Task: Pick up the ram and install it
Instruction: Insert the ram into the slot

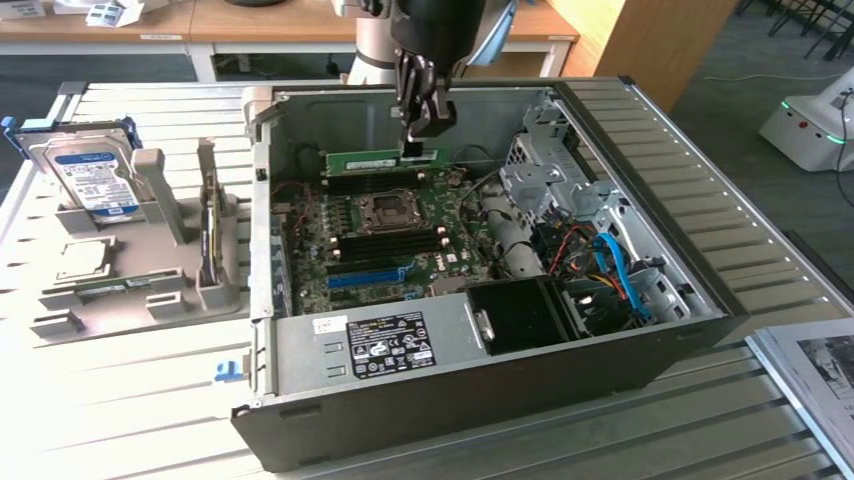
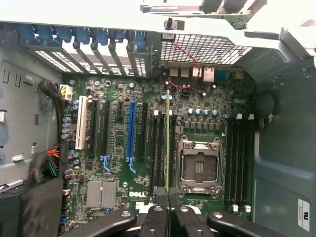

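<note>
The ram (image 1: 360,157) is a thin green stick, and my gripper (image 1: 418,150) is shut on one end of it inside the open computer case. It hangs level well above the black memory slots (image 1: 367,181) on the near side of the CPU socket. It does not touch them. In the wrist view the ram (image 2: 168,143) shows edge-on as a narrow green line. It runs along the black slots (image 2: 158,148) beside the CPU socket (image 2: 199,165), with my gripper (image 2: 168,200) closed on its near end.
The case walls (image 1: 627,140) ring the motherboard, with a drive cage and cables at the exterior view's right and a black shroud (image 1: 534,312) in front. A blue slot strip (image 1: 363,277) lies nearer. Outside the case, a grey stand (image 1: 134,270) holds a hard drive (image 1: 87,178) and an expansion card (image 1: 210,235).
</note>
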`<state>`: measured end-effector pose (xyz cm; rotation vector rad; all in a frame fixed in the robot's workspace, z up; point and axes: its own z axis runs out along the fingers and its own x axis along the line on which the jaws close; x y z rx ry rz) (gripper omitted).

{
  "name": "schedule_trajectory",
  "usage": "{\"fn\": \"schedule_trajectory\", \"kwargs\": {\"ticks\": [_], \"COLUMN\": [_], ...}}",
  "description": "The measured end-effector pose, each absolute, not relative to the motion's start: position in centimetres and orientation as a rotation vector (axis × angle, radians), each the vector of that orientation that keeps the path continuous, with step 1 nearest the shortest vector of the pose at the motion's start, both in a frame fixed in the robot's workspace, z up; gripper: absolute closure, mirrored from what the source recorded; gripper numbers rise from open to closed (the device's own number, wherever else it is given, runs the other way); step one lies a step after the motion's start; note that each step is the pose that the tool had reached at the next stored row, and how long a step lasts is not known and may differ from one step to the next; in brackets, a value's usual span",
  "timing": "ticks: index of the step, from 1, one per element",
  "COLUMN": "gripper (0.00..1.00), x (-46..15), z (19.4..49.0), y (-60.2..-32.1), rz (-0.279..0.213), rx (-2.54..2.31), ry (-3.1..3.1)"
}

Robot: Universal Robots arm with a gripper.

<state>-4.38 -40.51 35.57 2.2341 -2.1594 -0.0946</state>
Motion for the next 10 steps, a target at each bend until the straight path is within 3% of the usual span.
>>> {"fn": "schedule_trajectory", "kwargs": {"ticks": [10], "gripper": [0.89], "x": [-4.38], "z": [35.44], "y": [-40.65], "rz": [-0.095], "rx": [2.234], "ry": [-2.159]}}
